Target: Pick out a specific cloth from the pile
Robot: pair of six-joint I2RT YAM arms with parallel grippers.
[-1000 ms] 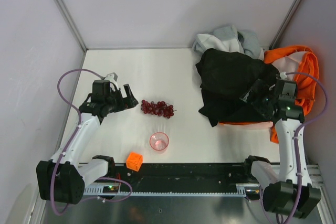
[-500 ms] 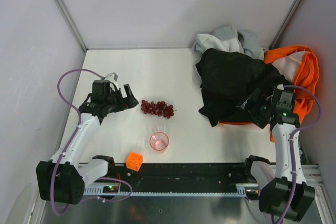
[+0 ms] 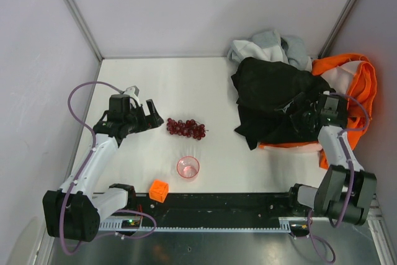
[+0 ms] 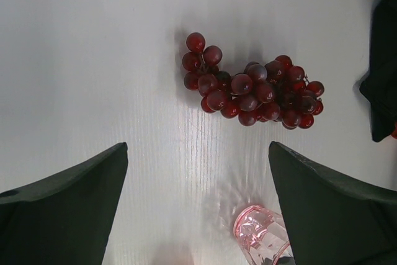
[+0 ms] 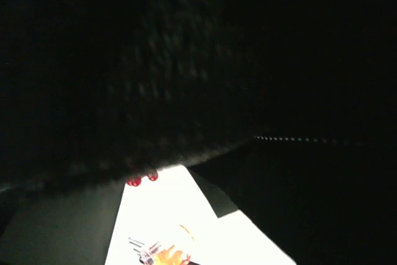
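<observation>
The pile fills the far right corner of the top view: a large black garment (image 3: 273, 91), a bright orange one (image 3: 356, 82) and pale grey-white ones (image 3: 267, 43). I cannot make out the small black cloth against the black garment. My right gripper (image 3: 300, 116) sits low on the black garment's right part, jaws apart. In the right wrist view dark fabric (image 5: 186, 60) covers nearly everything, leaving a strip of white table between the fingers (image 5: 56, 228). My left gripper (image 3: 153, 116) (image 4: 198, 153) stands open over bare table, left of the grapes.
A bunch of red grapes (image 3: 185, 128) (image 4: 254, 91) lies mid-table. A clear pink cup (image 3: 188, 167) (image 4: 260, 234) stands nearer the front, and an orange cube (image 3: 159, 190) sits by the front rail. Walls close in the back and both sides.
The right arm has folded down and its wrist has moved toward the far side, bringing the gripper lower onto the black garment. The left arm has not moved.
</observation>
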